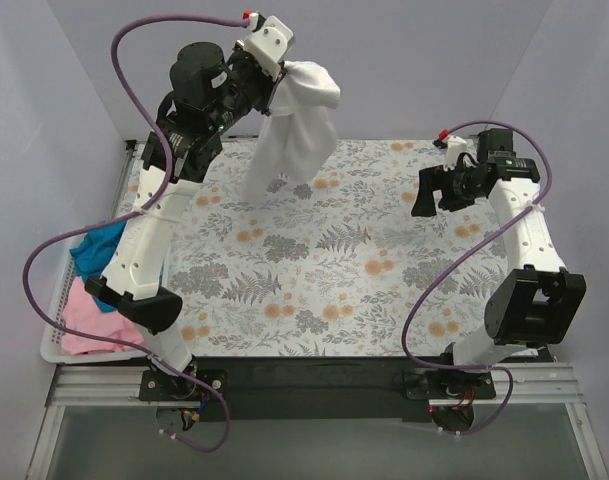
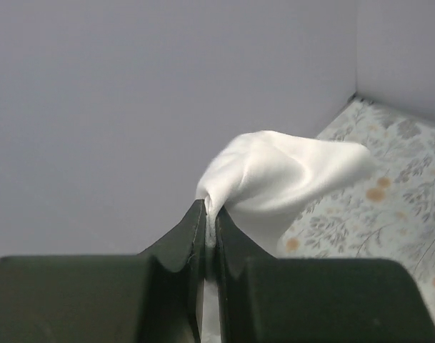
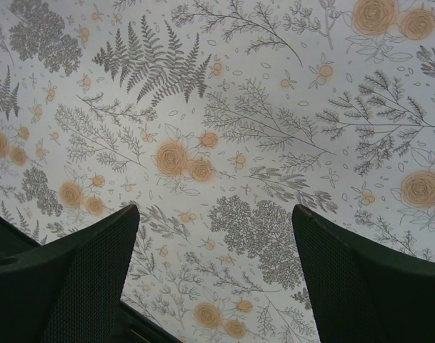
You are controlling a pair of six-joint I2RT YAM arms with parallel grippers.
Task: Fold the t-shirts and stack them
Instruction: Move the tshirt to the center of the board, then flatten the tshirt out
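My left gripper (image 1: pixel 279 88) is raised high over the far left of the table and is shut on the white t-shirt (image 1: pixel 294 135), which hangs down bunched, its lower end reaching the floral cover. In the left wrist view the white t-shirt (image 2: pixel 281 179) is pinched between the closed fingers (image 2: pixel 185 243). My right gripper (image 1: pixel 424 195) is open and empty, hovering over the right side of the table; the right wrist view shows only the floral table cover (image 3: pixel 224 143) between its fingertips (image 3: pixel 96 264). A teal-blue t-shirt (image 1: pixel 96 250) and a pink t-shirt (image 1: pixel 89 320) lie in the basket at the left.
A white slotted plastic basket (image 1: pixel 52 352) sits at the table's left edge. The floral table cover (image 1: pixel 334 280) spans the table. Grey walls stand close behind and at both sides. Purple cables loop off both arms.
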